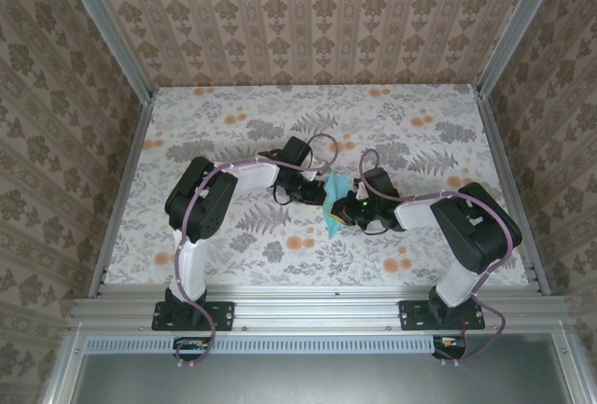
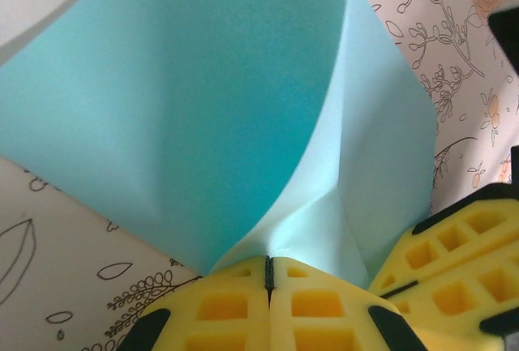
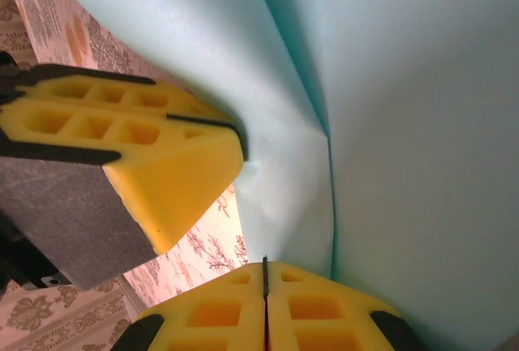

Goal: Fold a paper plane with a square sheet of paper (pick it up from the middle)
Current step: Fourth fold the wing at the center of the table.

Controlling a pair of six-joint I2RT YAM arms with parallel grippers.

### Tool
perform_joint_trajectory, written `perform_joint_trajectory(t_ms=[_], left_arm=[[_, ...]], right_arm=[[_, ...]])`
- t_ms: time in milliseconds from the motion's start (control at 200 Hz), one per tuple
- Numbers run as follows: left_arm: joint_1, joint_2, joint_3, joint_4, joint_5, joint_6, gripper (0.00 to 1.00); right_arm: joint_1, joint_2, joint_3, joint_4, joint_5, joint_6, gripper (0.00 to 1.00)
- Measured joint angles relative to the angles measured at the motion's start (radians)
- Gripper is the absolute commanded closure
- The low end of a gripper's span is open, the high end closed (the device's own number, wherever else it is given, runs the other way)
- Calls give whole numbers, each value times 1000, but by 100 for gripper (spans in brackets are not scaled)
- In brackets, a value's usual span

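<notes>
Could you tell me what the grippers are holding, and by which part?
The left gripper and right gripper each pinch the turquoise sheet of paper at a raised crease, side by side.

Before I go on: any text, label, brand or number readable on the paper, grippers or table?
None readable.
The paper is plain turquoise.
The left fingers and right fingers are bare yellow.
The table carries a floral print, no lettering.
</notes>
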Motion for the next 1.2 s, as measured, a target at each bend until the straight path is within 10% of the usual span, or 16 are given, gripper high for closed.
perform_joint_trajectory(t_ms=[1200], left_arm=[[9, 14, 9, -5, 29, 18, 100]], right_arm=[[55, 59, 15, 55, -20, 16, 90]])
